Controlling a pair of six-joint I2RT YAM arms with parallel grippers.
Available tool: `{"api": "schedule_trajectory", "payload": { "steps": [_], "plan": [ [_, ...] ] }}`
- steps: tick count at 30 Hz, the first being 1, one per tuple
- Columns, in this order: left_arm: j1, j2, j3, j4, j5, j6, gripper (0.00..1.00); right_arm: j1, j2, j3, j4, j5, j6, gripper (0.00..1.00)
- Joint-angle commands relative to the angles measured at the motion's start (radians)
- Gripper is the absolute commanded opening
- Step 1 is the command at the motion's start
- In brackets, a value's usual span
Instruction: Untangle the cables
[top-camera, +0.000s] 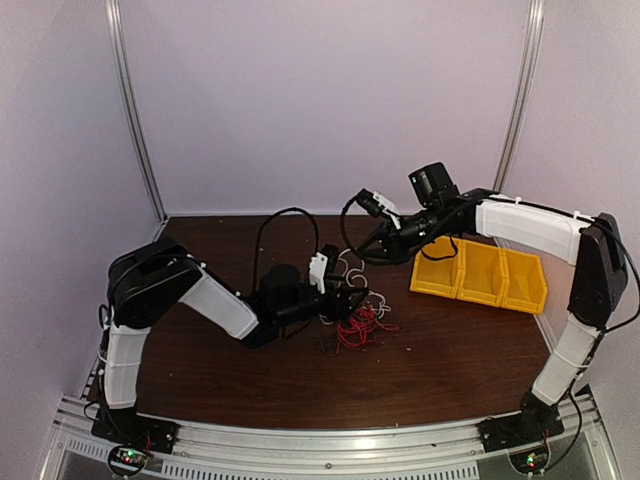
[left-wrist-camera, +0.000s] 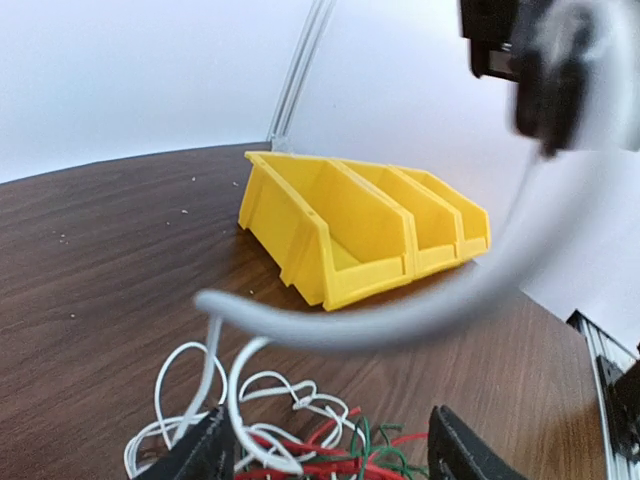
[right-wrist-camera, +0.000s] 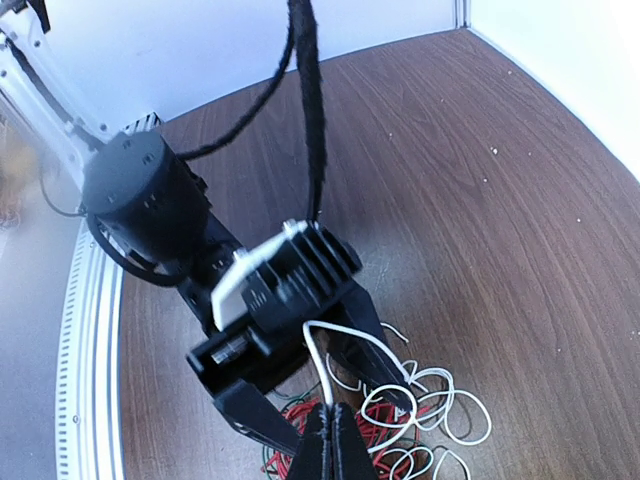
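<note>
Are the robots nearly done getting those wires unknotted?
Not nearly. Done: no wire lies fully on its own yet. In hand: the right gripper is shut on the white cable, which is stretched upward, while the left gripper sits open, low over the rest. Left: the white loops are mixed up with the red cable and some green strands, so everything needs pulling apart.

The white cable (left-wrist-camera: 420, 315) is blurred, left tool (left-wrist-camera: 328, 452) cropped.
</note>
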Motion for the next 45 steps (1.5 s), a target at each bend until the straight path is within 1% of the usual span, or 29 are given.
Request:
{"api": "schedule_trajectory", "payload": {
  "steps": [1,4,7,9,13,17,21,26,29,31,38,42,45],
  "plan": [
    [-0.011,0.101,0.145,0.082,-0.07,0.023,0.56,-0.013,0.004,0.056,-0.008,-0.063,0.047,0.0],
    [-0.013,0.141,0.207,0.001,-0.097,0.028,0.42,-0.015,0.002,0.062,-0.013,-0.087,0.055,0.0],
    [-0.015,0.142,0.208,-0.048,-0.173,0.026,0.35,-0.015,-0.012,0.07,-0.009,-0.094,0.068,0.0],
    [-0.015,0.142,0.203,-0.075,-0.2,0.028,0.24,-0.019,-0.023,0.083,-0.009,-0.109,0.083,0.0],
    [-0.015,0.149,0.192,-0.101,-0.193,0.038,0.13,-0.047,-0.045,0.141,0.002,-0.168,0.138,0.0],
    [-0.015,0.165,0.187,-0.11,-0.178,0.027,0.13,-0.08,-0.061,0.247,-0.014,-0.196,0.162,0.0],
    [-0.015,0.179,0.19,-0.134,-0.172,0.019,0.17,-0.111,-0.082,0.366,-0.003,-0.208,0.198,0.0],
    [-0.015,0.186,0.182,-0.154,-0.166,0.019,0.18,-0.168,-0.084,0.535,0.048,-0.268,0.302,0.0],
    [-0.015,0.186,0.17,-0.163,-0.161,0.022,0.18,-0.206,-0.083,0.606,0.119,-0.309,0.391,0.0],
    [-0.015,0.183,0.161,-0.168,-0.162,0.022,0.18,-0.233,-0.083,0.628,0.169,-0.328,0.448,0.0],
    [-0.013,0.164,0.116,-0.174,-0.181,0.023,0.17,-0.294,-0.093,0.65,0.18,-0.333,0.459,0.0],
    [-0.005,0.133,0.067,-0.168,-0.178,0.035,0.14,-0.297,-0.095,0.617,0.191,-0.315,0.458,0.0],
    [0.014,0.07,0.007,-0.221,-0.195,0.065,0.07,-0.277,-0.102,0.557,0.166,-0.272,0.406,0.0]
  ]
}}
